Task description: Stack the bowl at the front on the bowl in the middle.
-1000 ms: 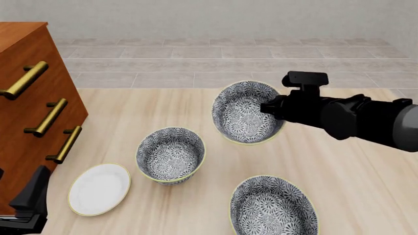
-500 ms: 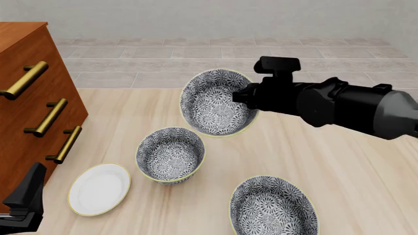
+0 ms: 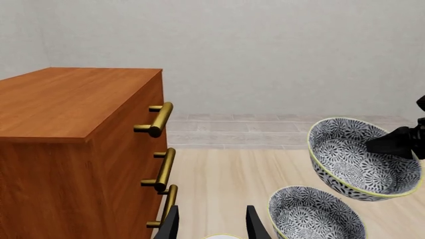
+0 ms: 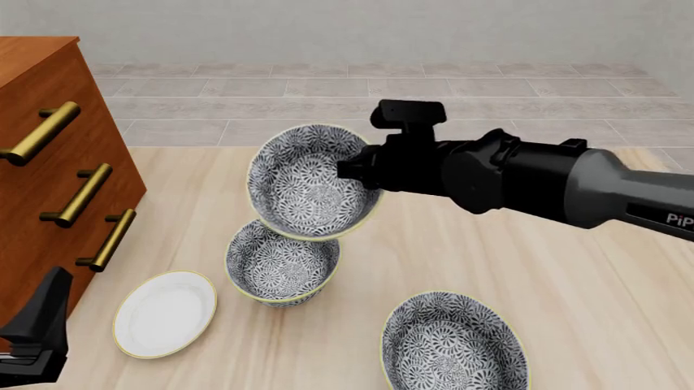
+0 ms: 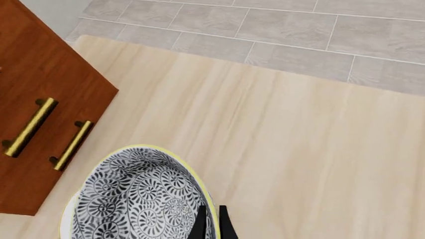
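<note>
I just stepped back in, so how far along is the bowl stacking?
Done: the right gripper has a deep grey-and-white floral bowl with a pale-yellow rim pinched by its rim, lifted off the table. In hand: it hangs tilted above the matching bowl beside the white plate. Left: lower, release.

Three floral bowls: one held aloft [image 4: 307, 180], one on the table beneath it [image 4: 282, 258], one at the near edge [image 4: 456, 341]. One flat white plate [image 4: 165, 314]. One wooden drawer chest [image 4: 49, 162] with three brass handles. Two grippers: right [image 4: 349, 171], left [image 3: 211, 224].
</note>
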Robot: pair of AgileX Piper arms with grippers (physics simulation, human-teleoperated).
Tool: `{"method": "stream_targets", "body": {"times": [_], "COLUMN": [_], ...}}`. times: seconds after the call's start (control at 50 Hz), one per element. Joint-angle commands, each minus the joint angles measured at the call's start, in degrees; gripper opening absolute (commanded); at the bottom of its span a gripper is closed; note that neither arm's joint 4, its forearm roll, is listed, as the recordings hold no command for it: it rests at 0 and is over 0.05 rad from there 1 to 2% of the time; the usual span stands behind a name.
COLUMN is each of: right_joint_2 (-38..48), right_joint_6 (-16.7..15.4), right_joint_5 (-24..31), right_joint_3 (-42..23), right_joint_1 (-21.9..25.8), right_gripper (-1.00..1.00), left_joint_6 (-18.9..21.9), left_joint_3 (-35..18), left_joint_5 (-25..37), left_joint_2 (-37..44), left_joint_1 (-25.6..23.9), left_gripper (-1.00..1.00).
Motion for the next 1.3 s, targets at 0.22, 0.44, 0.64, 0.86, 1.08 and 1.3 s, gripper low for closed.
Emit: {"method": "stream_targets", "body": {"times": [0.22, 0.44, 0.64, 0.86, 1.08, 1.3], "right_joint_2": [3.1, 4.3, 5.4, 6.7, 8.0, 9.1], "right_joint_6": [1.8, 2.3, 2.2, 2.0, 2.2, 1.9], "right_joint_5": [0.4, 0.0, -0.3, -0.7, -1.1, -1.2], "right_joint_3": [-2.9, -3.0, -3.2, -3.4, -3.5, -3.9], "right_joint_1": [4.6, 6.2, 6.6, 7.0, 7.1, 6.7], "right_gripper": [-1.0, -1.0, -1.0, -1.0, -1.0, -1.0], "left_joint_6": [-0.2, -0.4, -0.3, -0.2, 0.7, 1.9], "left_joint_3": [-0.2, -0.5, -0.4, -0.4, -0.6, -0.3], "left_joint_5": [0.2, 0.3, 0.2, 0.3, 0.3, 0.1], "left_joint_2": [0.0, 0.0, 0.0, 0.0, 0.0, 0.0], "left_joint_1": [0.1, 0.2, 0.1, 0.2, 0.5, 0.4], "left_gripper": [1.0, 1.0, 1.0, 1.0, 1.0, 1.0]}}
